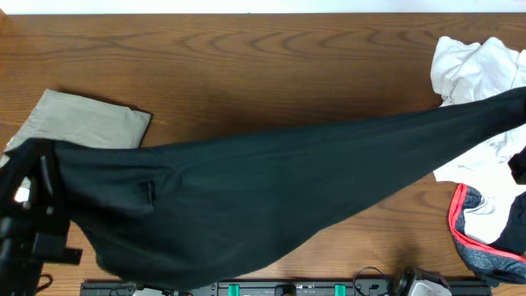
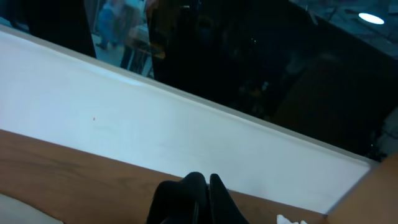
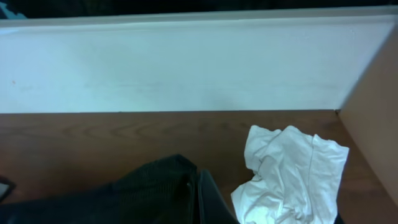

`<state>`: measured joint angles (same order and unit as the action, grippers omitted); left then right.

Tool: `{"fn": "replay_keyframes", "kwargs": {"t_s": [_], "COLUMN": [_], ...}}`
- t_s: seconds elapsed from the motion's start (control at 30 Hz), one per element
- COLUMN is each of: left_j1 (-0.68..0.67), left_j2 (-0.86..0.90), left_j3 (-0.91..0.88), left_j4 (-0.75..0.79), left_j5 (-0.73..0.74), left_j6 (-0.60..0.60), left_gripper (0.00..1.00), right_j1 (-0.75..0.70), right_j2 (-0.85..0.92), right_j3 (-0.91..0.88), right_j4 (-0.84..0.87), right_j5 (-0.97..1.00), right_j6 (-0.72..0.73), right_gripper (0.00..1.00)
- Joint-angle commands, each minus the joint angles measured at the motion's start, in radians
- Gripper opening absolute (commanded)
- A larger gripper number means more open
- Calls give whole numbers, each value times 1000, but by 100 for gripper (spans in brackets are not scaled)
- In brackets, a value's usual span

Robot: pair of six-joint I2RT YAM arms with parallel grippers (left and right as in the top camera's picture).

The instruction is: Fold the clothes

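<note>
Shirt (image 1: 271, 197): black, stretched across the bench (image 1: 246, 74) between both hands, middle sagging toward the near edge.
Left hand (image 1: 37, 177): clenched on the shirt's left end.
Right hand (image 1: 519, 160): clenched on the right end, by the white garment (image 1: 477, 66).
Risk: cloth may slip from a pinch under tension, and the sag may drag the khaki piece (image 1: 82, 123).
</note>
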<state>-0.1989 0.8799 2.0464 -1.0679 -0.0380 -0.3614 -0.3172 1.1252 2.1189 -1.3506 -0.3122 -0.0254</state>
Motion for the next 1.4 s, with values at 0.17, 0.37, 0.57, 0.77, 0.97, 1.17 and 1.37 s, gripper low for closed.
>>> {"fn": "replay_keyframes", "kwargs": {"t_s": [0.17,0.37,0.57,0.77,0.97,1.17,1.37], "left_j1": [4,4,4,4,4,-1,-81], "left_j2": [9,32,65,128,213,349,503], "left_j3": [28,28,28,28,28,23,18], "left_j4": [6,7,2,-23,-108,-225,-256], "left_j5": [-34,-34,4,57,266,421,450], "left_j6": [20,32,49,54,53,55,123], "left_gripper": [6,6,6,6,6,10,29], "right_j1": [-11,-11,-11,-11,-11,-10,-10], "right_j2": [37,66,66,66,74,87,93], "right_j3": [11,11,46,109,111,111,111], "right_j4": [-21,-29,-61,-161,-179,-182,-190], "right_j5": [93,106,198,234,226,225,226], "right_j6": [25,25,60,74,80,81,80], "right_gripper": [1,1,1,1,0,1,1]}}
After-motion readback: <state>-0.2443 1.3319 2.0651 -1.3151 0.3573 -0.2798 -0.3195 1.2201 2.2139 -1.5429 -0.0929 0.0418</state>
